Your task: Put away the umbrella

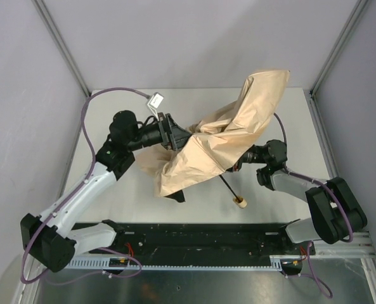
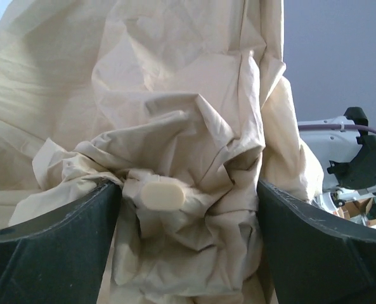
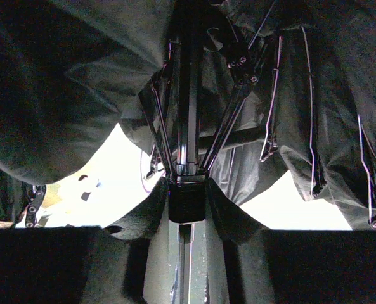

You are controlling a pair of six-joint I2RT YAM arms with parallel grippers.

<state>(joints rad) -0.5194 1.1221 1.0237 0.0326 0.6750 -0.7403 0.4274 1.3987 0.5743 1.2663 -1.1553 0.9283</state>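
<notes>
Compact folding umbrella with beige fabric canopy (image 1: 226, 136) is found half collapsed over the middle of the white bench (image 1: 130, 202), between the two arms. Its thin black shaft (image 1: 229, 187) slopes down toward the near edge and ends in the small pale wooden handle (image 1: 240, 202); contact of the handle with the bench cannot be confirmed. The left tool (image 2: 188, 190) is set around the canopy crown, fingers wide apart, with bunched fabric and the pale oval end cap (image 2: 162, 193) between them. Fabric touches both fingers, but whether it is being squeezed cannot be told. The right tool (image 3: 186, 190) is hidden under the canopy in the overhead view; in its wrist view it is seen clamped on the black sliding runner (image 3: 186, 204), where the metal ribs (image 3: 273, 107) meet the shaft. Step in hand is judged to be collapsing the frame. The crown should be steadied along the shaft axis while the runner is drawn straight toward the handle. Side load should be avoided, since the ribs could bend or fabric could be caught in the joints.
</notes>
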